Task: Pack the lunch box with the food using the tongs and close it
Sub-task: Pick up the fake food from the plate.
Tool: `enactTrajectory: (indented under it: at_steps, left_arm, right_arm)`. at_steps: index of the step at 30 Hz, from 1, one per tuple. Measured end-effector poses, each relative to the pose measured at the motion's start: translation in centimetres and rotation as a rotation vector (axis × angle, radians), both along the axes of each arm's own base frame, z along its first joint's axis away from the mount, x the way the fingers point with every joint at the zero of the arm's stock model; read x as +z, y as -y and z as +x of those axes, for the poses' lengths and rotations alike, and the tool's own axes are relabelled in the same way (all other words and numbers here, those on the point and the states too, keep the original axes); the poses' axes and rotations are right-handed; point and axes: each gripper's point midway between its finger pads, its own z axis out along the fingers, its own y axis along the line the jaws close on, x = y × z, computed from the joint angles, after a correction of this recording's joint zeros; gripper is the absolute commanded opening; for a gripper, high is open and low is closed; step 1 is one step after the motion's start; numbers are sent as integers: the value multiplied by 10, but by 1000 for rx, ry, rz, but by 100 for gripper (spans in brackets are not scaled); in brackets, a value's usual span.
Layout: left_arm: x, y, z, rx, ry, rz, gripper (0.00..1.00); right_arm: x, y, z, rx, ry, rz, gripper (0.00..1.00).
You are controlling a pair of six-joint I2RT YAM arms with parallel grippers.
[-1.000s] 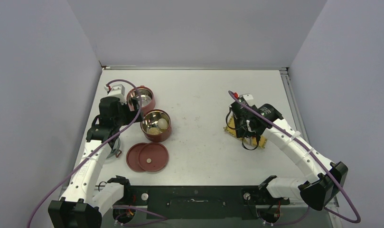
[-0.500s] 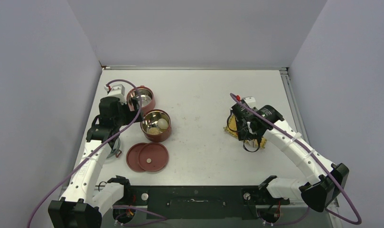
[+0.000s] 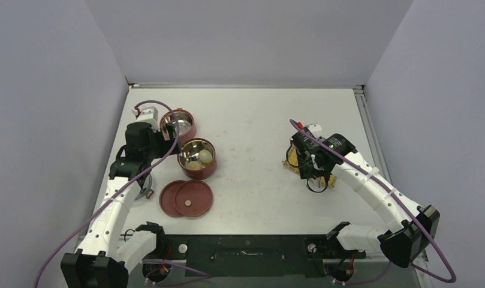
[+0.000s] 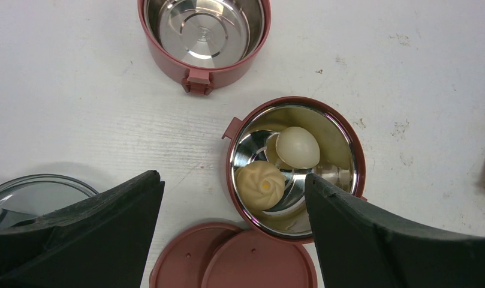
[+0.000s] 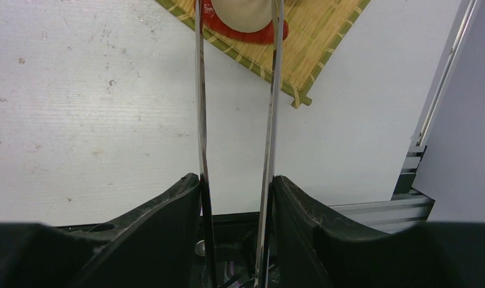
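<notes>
Not much is moving on the white table [image 3: 258, 120] tbh. The left half is sitting just like a second ago, and only the right arm [image 3: 371, 186] is creeping a touch nearer over the yellow square woven mat [image 5: 324, 36], so I'm guessing it's lining up another grab. The lunch box is waiting well apart on the left, not closed yet: one round dark-red steel-lined bowl [image 4: 342, 150] is holding two pale dumplings [image 4: 261, 185], the empty twin bowl [image 4: 204, 30] is sitting behind it, and the flat dark-red lids [image 4: 252, 267] are lying just in front. The left gripper [image 4: 232, 180] is hanging wide open above them, holding nothing. The right gripper [image 5: 235, 198] is pinching the long thin silver tongs [image 5: 271, 108], whose arms are spreading around a pale cream ball [image 5: 243, 15] that's resting on a red sausage-like piece [image 5: 246, 37]. Can't tell if they're squeezing it.
</notes>
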Motion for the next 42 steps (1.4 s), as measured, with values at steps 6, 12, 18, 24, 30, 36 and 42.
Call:
enactTrajectory:
  at_steps: [6, 12, 18, 24, 30, 36, 42]
  left_arm:
    - [0, 1, 0, -4, 0, 0, 87]
    - [0, 1, 0, -4, 0, 0, 87]
    - [0, 1, 0, -4, 0, 0, 87]
    - [0, 1, 0, -5, 0, 0, 87]
    - [0, 2, 0, -5, 0, 0, 87]
    - [0, 2, 0, -7, 0, 0, 87]
    - [0, 3, 0, -10, 0, 0, 87]
  right_arm:
    - [0, 0, 0, -2, 0, -2, 44]
    - [-1, 1, 0, -2, -2, -6, 38]
    - [-2, 3, 0, 1, -4, -16, 27]
    - [-2, 3, 0, 3, -5, -18, 14]
    - [3, 0, 4, 10, 13, -7, 5]
    - [10, -3, 8, 11, 36, 8, 5]
    - [19, -8, 11, 31, 71, 48, 5]
